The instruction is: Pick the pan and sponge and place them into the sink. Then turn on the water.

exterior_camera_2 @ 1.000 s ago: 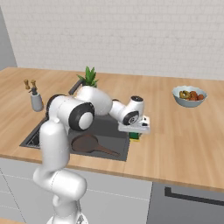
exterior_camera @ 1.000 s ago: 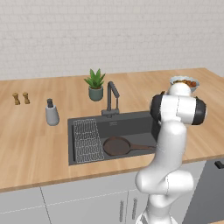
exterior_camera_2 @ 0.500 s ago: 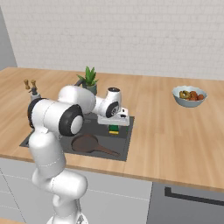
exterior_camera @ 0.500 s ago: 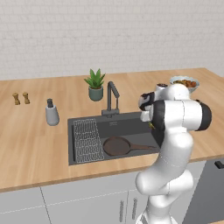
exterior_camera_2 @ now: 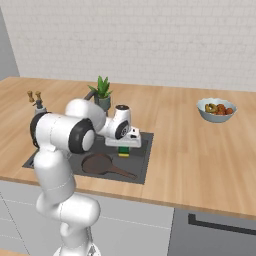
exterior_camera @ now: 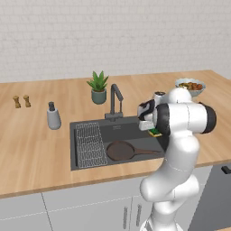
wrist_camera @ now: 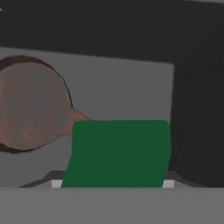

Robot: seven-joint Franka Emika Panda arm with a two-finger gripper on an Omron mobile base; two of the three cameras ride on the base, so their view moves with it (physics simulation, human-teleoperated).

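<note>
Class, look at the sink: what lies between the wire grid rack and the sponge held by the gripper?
The pan lies there on the sink floor, right of the wire grid rack, with the sponge in the gripper above its handle end, in the left base view.

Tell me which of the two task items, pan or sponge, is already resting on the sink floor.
The pan: the dark round one lies flat on the sink floor beside the wire rack. The green-and-yellow sponge hangs above the basin in the gripper.

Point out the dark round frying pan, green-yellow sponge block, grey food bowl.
dark round frying pan (exterior_camera: 119, 150), left base view, pan floor
green-yellow sponge block (wrist_camera: 118, 153), hand view, green face
grey food bowl (exterior_camera_2: 216, 114), right base view, front wall
</note>
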